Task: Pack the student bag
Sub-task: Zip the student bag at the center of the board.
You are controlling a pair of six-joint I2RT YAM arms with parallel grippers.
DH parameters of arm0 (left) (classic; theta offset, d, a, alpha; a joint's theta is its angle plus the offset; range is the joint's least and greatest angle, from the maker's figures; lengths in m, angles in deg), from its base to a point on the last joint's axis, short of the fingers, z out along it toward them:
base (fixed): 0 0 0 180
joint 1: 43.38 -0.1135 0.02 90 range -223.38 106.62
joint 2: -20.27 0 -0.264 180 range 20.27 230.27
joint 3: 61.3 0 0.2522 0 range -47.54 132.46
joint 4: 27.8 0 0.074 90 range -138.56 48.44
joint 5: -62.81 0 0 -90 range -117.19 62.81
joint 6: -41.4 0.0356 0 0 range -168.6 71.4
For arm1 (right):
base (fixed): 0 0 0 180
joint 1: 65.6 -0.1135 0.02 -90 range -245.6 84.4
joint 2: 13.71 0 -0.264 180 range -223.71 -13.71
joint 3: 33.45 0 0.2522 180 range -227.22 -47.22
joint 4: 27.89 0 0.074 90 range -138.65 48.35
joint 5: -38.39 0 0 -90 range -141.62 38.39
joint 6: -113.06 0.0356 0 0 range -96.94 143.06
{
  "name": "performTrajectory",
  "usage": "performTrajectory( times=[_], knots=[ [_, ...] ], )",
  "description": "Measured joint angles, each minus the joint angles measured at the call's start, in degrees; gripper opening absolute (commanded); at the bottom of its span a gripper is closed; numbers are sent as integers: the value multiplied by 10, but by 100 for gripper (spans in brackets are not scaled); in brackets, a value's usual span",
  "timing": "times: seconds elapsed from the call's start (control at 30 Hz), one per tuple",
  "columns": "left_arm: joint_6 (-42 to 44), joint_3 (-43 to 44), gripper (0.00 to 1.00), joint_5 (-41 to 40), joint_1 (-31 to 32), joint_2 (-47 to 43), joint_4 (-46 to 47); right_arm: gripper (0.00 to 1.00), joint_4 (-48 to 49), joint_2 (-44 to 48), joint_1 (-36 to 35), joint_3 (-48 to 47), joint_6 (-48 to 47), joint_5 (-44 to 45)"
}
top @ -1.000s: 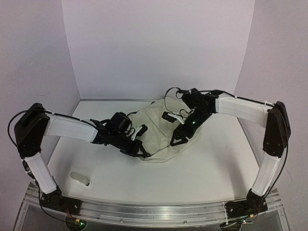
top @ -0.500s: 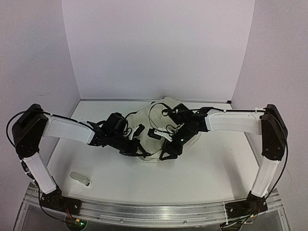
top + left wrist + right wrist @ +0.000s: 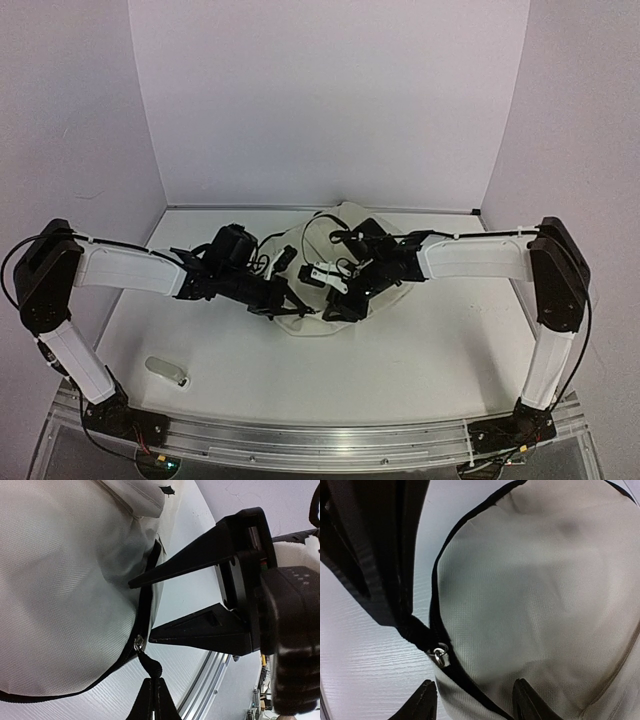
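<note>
Top view: student bag (image 3: 300, 322) sits under both wrists. The left gripper (image 3: 292, 308) and right gripper (image 3: 335, 310) meet at its near edge. Left wrist: jaws together, pinching the zipper pull (image 3: 150, 667). Right wrist: jaws apart, straddling the bag rim beside the pull. Judged step: working the zipper. Next, the right likely clamps the fabric as a brace.

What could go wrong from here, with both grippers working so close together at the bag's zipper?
1. The right gripper, jaws open over the student bag's edge, sits beside the left gripper, which is shut on the zipper pull; closing or pulling could make them collide.
2. The left grip is on that small pull alone, so it may slip.
3. The soft bag could bunch or slide rather than let the pull travel.
</note>
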Motion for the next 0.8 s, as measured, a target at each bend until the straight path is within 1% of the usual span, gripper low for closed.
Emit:
performTrajectory(
  times=[0.07, 0.1, 0.13, 0.33, 0.47, 0.63, 0.8],
  knots=[
    [-4, 0, 0, 0, -2, 0, 0, 17, 5, -4, -1, 0, -6, 3],
    [-4, -1, 0, 0, -3, 0, 0, 6, 6, -5, -1, 1, -5, 3],
    [-4, -2, 0, -1, -6, 0, 0, 0, 8, -6, -2, 2, -8, 5],
    [-3, -8, 0, -20, -17, -4, -13, 0, 35, -5, -5, 17, -15, 12],
    [-2, -16, 0, -40, -31, -9, -34, 0, 54, 12, -8, 41, -15, 26],
    [0, -37, 0, -71, -70, -35, -66, 0, 54, 51, -6, 78, -15, 47],
    [12, -46, 0, -92, -110, -56, -89, 0, 43, 72, 13, 101, -15, 50]
  ],
)
